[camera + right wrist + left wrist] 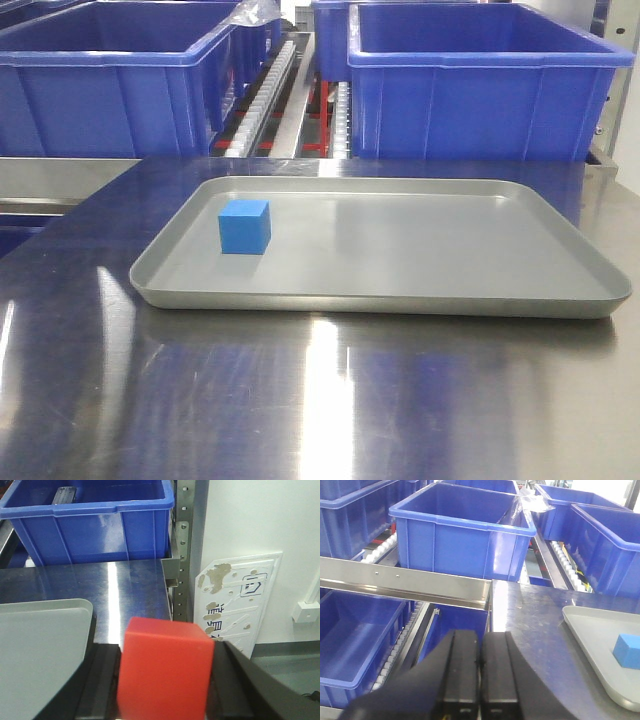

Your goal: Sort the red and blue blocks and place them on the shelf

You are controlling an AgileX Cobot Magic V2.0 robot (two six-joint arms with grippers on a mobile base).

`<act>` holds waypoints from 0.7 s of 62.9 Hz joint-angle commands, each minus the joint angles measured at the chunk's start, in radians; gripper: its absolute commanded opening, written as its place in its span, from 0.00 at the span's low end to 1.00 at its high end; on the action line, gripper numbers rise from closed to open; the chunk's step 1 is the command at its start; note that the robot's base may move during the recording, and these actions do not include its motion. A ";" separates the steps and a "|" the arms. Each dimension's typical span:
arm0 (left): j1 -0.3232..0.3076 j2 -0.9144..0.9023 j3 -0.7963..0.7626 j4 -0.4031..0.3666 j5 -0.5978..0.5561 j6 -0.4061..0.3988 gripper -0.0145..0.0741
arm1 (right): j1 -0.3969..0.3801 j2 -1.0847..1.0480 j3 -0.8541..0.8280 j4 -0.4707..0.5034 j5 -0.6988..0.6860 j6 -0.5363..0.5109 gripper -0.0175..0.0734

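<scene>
Red block (165, 670) is clamped in the right pincer (165, 682) beside the tray (40, 645), presumably bound for the shelf (405, 582), while the blue block (245, 227) lies on that tray and the left pincer (480, 670) is closed, empty.

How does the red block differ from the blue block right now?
Colour: the red block is bright red, the blue block bright blue. State: the red block is clamped in the right hand, while the blue block lies free. Place: the blue block sits in the grey tray; the red block is held outside it. Both are plain matte cubes.
</scene>
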 commanded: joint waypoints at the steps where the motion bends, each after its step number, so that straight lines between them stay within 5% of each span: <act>1: 0.002 -0.017 0.022 0.003 -0.086 -0.003 0.31 | -0.009 0.000 -0.028 -0.011 -0.093 -0.008 0.25; 44: 0.002 -0.017 0.022 0.003 -0.086 -0.003 0.31 | -0.009 0.000 -0.028 -0.011 -0.093 -0.008 0.25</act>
